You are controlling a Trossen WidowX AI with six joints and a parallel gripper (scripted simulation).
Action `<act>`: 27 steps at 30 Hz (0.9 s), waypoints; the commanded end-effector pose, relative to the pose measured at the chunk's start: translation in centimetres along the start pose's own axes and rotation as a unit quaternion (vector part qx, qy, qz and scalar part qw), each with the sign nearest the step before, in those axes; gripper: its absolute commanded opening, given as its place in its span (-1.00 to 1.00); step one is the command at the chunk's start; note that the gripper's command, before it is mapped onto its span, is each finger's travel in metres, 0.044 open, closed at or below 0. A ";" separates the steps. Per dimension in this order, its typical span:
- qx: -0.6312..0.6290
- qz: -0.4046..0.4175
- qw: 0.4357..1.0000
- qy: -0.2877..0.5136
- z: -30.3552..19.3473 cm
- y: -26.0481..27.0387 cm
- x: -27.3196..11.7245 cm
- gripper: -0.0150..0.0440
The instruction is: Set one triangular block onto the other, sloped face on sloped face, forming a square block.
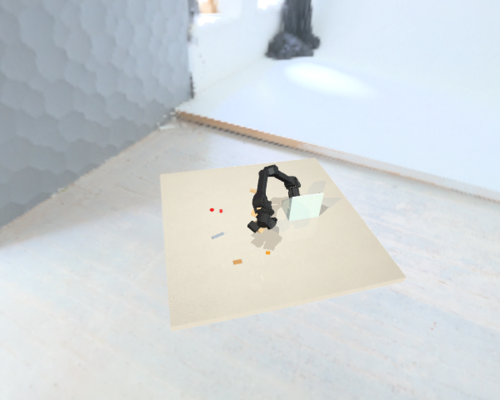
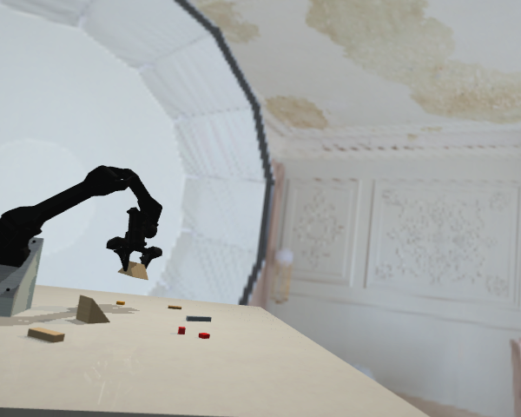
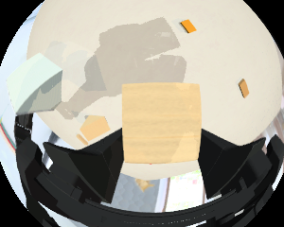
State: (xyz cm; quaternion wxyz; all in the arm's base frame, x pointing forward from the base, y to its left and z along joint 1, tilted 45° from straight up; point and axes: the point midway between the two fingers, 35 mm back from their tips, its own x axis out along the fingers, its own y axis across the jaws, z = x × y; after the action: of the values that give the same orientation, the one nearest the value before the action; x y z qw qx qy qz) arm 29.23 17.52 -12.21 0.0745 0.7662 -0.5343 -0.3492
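Note:
One wooden triangular block (image 2: 135, 273) (image 3: 161, 111) is held in the air above the table (image 1: 336, 258) (image 2: 234, 377). Its slope shows at the left end in the exterior view; the wrist view shows one flat rectangular face. My gripper (image 2: 135, 268) (image 3: 161, 129) is shut on this block, a finger on each side. The other triangular block (image 1: 254, 212) (image 2: 89, 310) (image 3: 95, 128) stands on the table, nearer the arm's base, upright side to the left and slope down to the right in the exterior view. The two blocks are apart. In the top view the arm hides most of the held block.
A wooden bar (image 1: 252, 190) (image 2: 45, 334) lies in front of the standing block in the exterior view. An orange piece (image 1: 267, 252) (image 2: 120, 302) (image 3: 187, 26), a brown piece (image 1: 237, 262) (image 2: 174, 307) (image 3: 243, 88), a grey bar (image 1: 217, 235) (image 2: 198, 318) and two red pieces (image 1: 211, 209) (image 2: 181, 330) lie around. The arm's pale pedestal (image 1: 305, 207) (image 3: 30, 82) stands behind.

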 end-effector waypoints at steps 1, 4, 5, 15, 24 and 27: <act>-0.062 0.011 0.998 -0.015 -1.5 0.8 0.1 -0.49; -0.106 0.016 0.994 -0.026 -2.7 1.3 0.2 -0.49; -0.121 0.017 0.992 -0.030 -3.0 1.5 0.2 -0.49; -0.265 0.023 0.962 -0.068 -6.6 3.5 0.5 -0.49; -0.388 0.017 0.916 -0.103 -9.5 5.7 0.9 -0.49; -0.428 0.013 0.897 -0.114 -10.4 6.5 1.1 -0.49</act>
State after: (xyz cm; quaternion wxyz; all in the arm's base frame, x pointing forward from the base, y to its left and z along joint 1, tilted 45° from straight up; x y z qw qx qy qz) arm 30.97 12.00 -2.81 0.3160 0.6317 -0.3753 -0.6002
